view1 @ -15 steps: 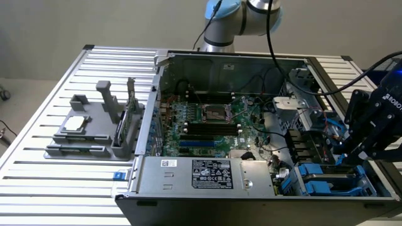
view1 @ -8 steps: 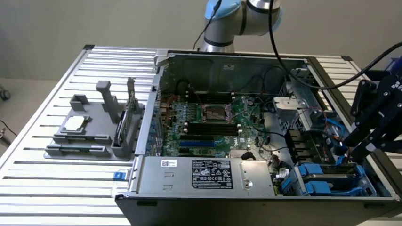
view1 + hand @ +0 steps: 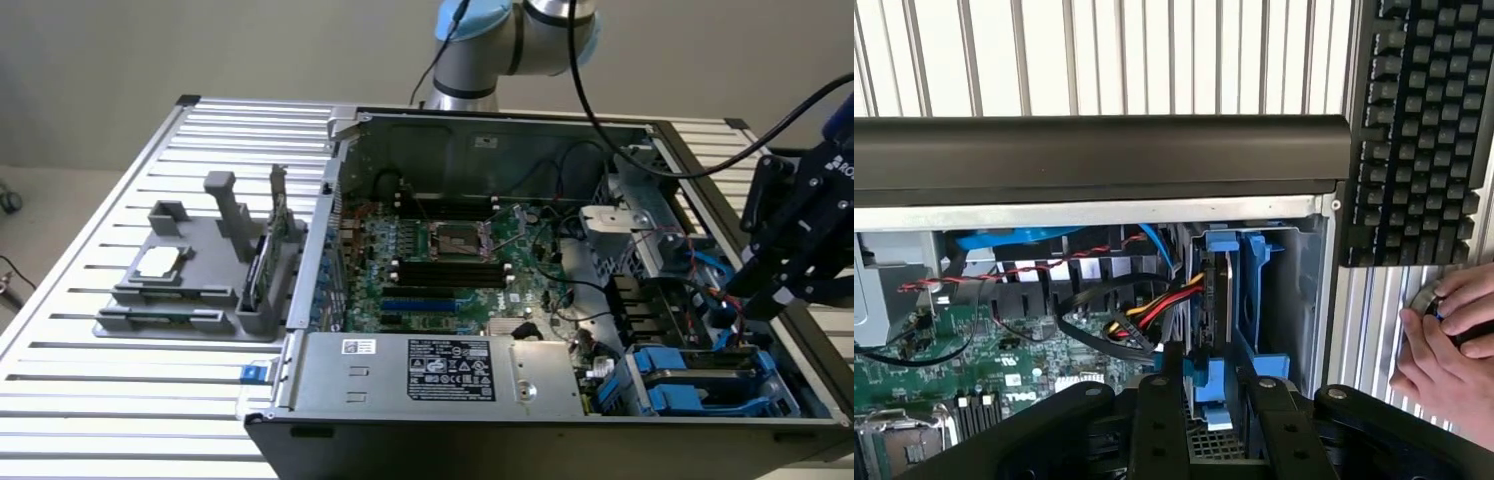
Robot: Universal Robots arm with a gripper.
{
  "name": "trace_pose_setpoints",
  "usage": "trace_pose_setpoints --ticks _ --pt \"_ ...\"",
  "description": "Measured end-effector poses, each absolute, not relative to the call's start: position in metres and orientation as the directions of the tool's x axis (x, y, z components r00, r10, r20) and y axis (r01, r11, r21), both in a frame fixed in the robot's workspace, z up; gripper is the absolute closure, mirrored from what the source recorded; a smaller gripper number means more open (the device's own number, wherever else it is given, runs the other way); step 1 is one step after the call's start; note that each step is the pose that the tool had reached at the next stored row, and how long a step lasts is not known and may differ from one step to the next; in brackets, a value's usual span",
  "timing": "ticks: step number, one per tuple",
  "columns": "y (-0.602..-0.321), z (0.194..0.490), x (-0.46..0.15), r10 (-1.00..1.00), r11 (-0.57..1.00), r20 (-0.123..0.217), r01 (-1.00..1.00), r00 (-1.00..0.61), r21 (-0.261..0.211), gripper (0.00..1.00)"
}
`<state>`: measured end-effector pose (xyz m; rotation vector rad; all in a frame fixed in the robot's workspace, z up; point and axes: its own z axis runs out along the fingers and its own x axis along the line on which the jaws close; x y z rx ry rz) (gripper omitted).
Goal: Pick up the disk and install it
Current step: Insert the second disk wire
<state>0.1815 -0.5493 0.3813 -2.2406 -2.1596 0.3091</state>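
The disk [image 3: 1216,300] stands edge-up in its blue bay, jaws part open above it.

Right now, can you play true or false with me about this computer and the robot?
1. The computer case is open, and its green motherboard shows. True.
2. The disk lies on the grey holder on the table. False: it sits in its blue carrier inside the case, in the corner at the exterior view's right.
3. A person's hand is beside the keyboard. True.
4. The keyboard is white. False: it is black.
5. The gripper hangs over the grey holder. False: it is above the case's drive corner, close to the disk.
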Motion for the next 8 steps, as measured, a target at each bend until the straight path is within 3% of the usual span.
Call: trace_pose_setpoints --ticks 8 --pt "-0.549 0.38 0.167 0.989 -0.048 -0.143 0.99 0.029 -0.131 0.69"
